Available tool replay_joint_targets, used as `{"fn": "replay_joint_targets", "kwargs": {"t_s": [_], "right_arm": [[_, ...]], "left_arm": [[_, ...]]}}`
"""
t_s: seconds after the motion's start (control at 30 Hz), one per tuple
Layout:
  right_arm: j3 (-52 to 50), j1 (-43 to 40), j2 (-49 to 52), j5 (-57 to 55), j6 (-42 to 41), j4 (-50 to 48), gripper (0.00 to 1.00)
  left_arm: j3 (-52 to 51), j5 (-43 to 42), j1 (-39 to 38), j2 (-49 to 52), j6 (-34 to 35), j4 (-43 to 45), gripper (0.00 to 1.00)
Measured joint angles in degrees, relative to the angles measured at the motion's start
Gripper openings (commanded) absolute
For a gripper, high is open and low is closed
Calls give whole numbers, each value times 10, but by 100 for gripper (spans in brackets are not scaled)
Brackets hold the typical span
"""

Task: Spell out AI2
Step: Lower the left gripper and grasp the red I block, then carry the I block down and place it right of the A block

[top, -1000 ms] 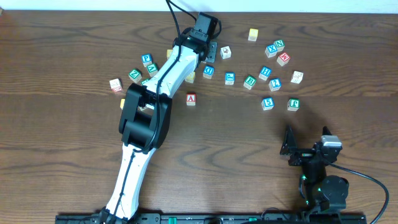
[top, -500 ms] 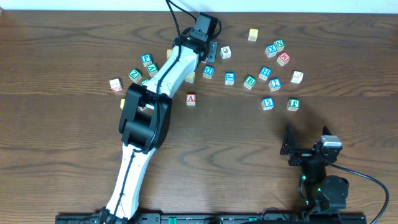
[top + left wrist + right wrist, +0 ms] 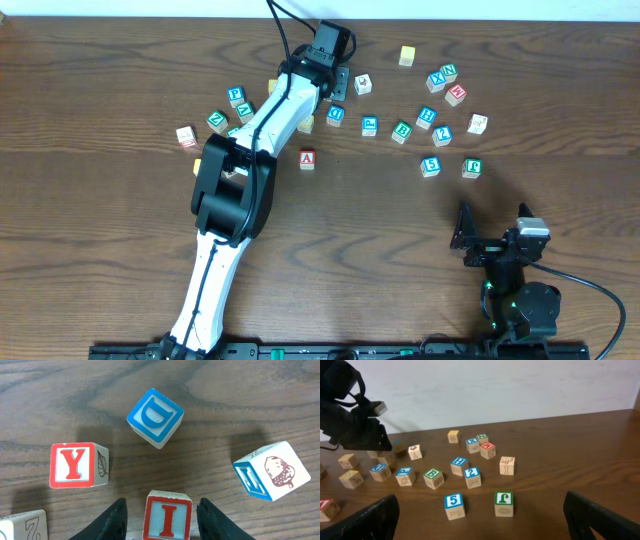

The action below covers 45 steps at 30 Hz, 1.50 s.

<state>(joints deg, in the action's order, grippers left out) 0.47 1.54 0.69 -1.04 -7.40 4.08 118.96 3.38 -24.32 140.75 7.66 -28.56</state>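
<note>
Across the dark wooden worktop (image 3: 100, 250), many letter blocks lie scattered, mostly toward the far side. The left arm (image 3: 250, 150) stretches diagonally to that far side, I think because the I block sits there in the crowd. The left end effector (image 3: 161, 502) is partly closed, with one finger on each side of the I block (image 3: 168, 516), very near its faces. Whether they press on it, I cannot tell. The Y block (image 3: 72, 465) and the blue D block (image 3: 155, 417) are near, so such a narrow opening probably helps not to knock them.

The right end effector (image 3: 480, 499) is spread to its widest and holds nothing. It is held up at the near right side, apparently to keep out of the way.

The A block (image 3: 307, 158) stands alone near the middle, apart from the others, likely as the first letter of the row. The 2 block (image 3: 472, 476) is in the right group, just beside the H block (image 3: 458, 464).
</note>
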Motion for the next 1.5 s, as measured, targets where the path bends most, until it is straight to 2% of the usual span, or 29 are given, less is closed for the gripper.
{"fn": "replay_joint_targets", "kwargs": {"t_s": [0.63,0.8,1.27,1.5], "right_arm": [[0,0,0,0,0,0,99],[0,0,0,0,0,0,99],[0,0,0,0,0,0,99],[0,0,0,0,0,0,99]], "left_arm": [[0,0,-1,35,2,3,43],[-1,0,-2,35,2,15,33],[-1,0,-2,35,5,13,31],[-4,5,-2,-1,5,-24,30]]}}
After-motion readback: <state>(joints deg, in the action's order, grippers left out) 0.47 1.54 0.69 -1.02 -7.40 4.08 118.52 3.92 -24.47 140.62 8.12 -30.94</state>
